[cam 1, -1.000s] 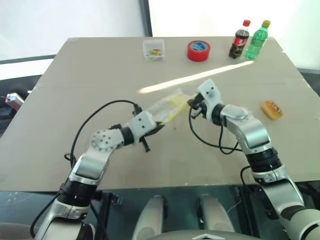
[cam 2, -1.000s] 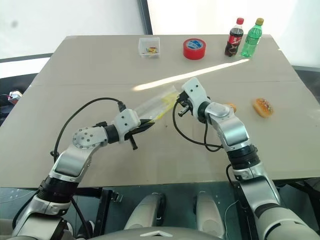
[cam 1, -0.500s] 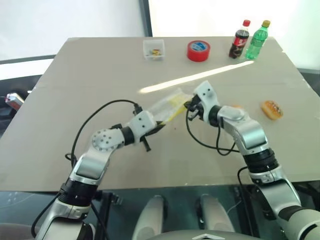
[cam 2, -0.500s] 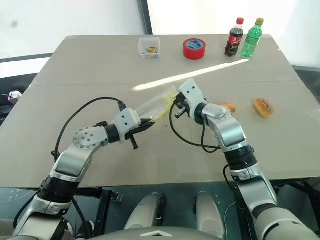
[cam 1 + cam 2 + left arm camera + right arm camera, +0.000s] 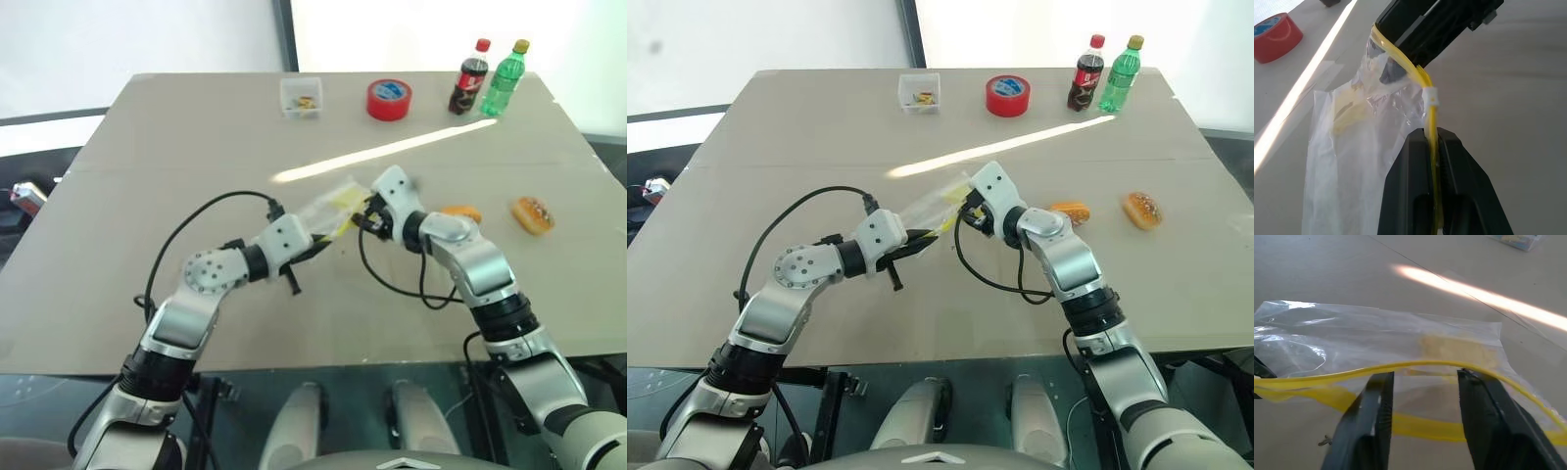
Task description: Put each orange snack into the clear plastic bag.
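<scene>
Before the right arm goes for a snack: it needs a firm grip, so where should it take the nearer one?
Grip the nearer orange snack across its short width, coming from above. It lies flat on the table, an oval with its long axis pointing towards the other snack, with free space around it.

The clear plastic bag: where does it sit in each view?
Left eye: clear plastic bag at centre, between the hands.
Right eye: centre, just left of the right hand.
Left wrist: left half, held in the left hand.
Right wrist: across the middle.
Shared landmark: yellow seal strip.
</scene>
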